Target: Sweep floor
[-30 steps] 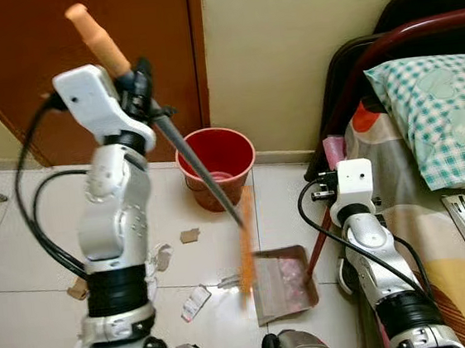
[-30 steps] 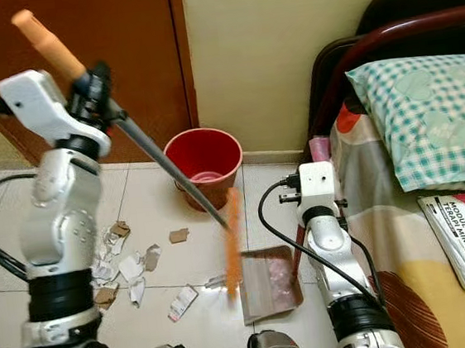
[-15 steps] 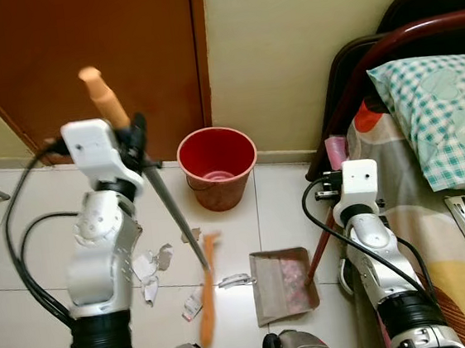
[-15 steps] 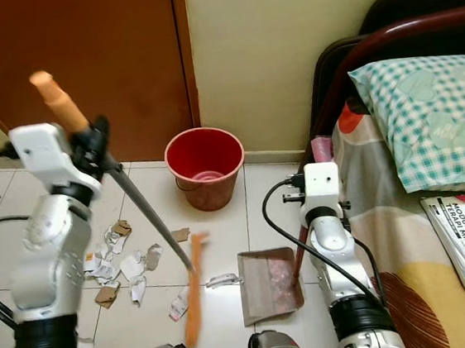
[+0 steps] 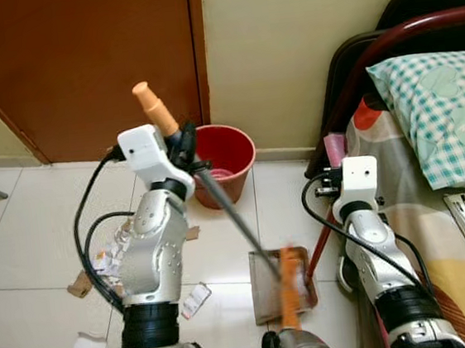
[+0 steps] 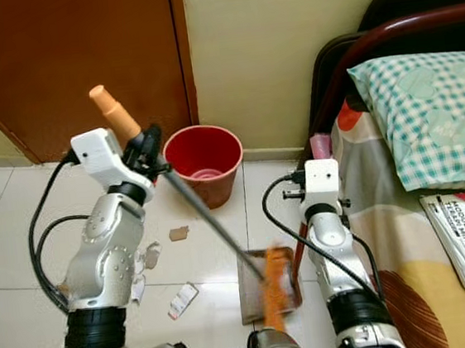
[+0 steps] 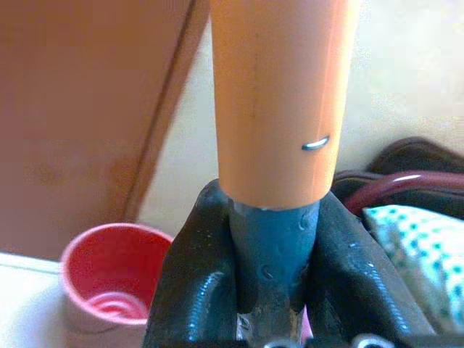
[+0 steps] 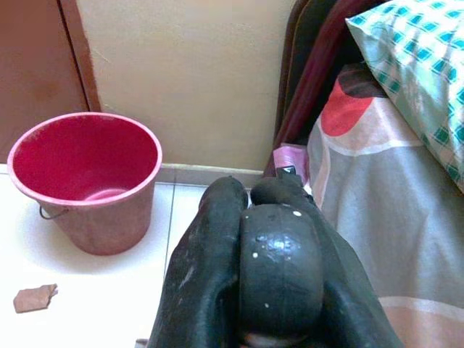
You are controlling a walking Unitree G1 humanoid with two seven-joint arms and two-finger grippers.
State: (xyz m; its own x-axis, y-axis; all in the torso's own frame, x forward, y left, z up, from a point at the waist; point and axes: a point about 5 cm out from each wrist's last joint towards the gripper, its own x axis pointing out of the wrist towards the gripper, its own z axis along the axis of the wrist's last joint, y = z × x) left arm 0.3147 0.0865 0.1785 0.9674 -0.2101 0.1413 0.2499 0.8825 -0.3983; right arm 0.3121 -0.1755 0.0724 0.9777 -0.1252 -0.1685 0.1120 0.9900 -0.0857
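Orange-capped and grey-shafted, the broom (image 5: 219, 204) is clamped in my left gripper (image 7: 272, 290), whose two black fingers (image 7: 196, 290) close on the shaft just below the orange grip. From the gripper the shaft slants down and away to the orange brush head (image 5: 289, 288), blurred, over the dustpan (image 5: 266, 299) on the white tile floor (image 5: 23, 237). My right gripper (image 8: 254, 246) is wrapped around the dustpan's handle (image 8: 279, 268), which stands upright beside the bed (image 5: 431, 161). Beyond both grippers a red bucket (image 5: 225, 162) stands by the wall. Paper scraps (image 5: 108, 258) lie on the tiles behind my left arm.
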